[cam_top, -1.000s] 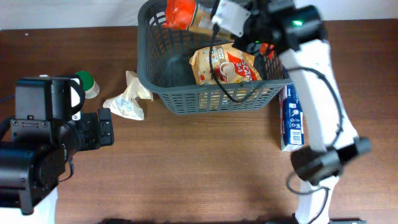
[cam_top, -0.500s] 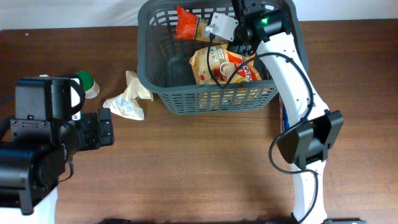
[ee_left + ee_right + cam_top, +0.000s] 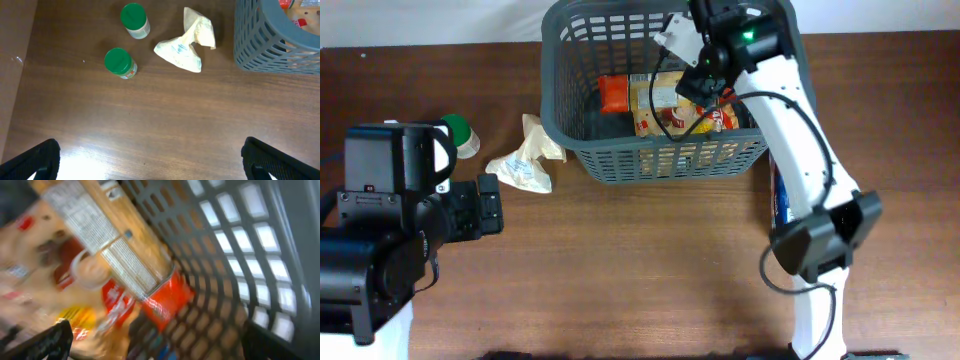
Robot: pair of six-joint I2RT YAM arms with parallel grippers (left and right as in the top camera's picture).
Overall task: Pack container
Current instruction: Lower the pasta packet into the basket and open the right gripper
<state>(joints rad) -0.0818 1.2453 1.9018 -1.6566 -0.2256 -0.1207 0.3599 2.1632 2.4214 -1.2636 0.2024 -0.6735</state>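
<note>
The container (image 3: 552,90), a dark grey lattice basket, stands at the back middle of the table. Inside it an orange and tan packet (image 3: 618,93) lies free beside another tan packet (image 3: 670,108). My right gripper (image 3: 695,78) hangs over the basket's right half, open, with nothing between its fingers. In the right wrist view the orange and tan packet (image 3: 125,255) lies against the lattice wall (image 3: 240,255), blurred, above my open right gripper (image 3: 160,347). My left gripper (image 3: 155,167) is open over bare wood, far left of the basket (image 3: 260,45).
A crumpled cream packet (image 3: 185,42) and two green-capped jars (image 3: 134,20) (image 3: 119,62) lie left of the basket. A blue and white packet (image 3: 777,195) lies on the table right of the basket, mostly behind my right arm.
My right gripper carried the orange and tan packet over the basket, opened and let it go; the packet now lies inside. The left arm has not moved.
</note>
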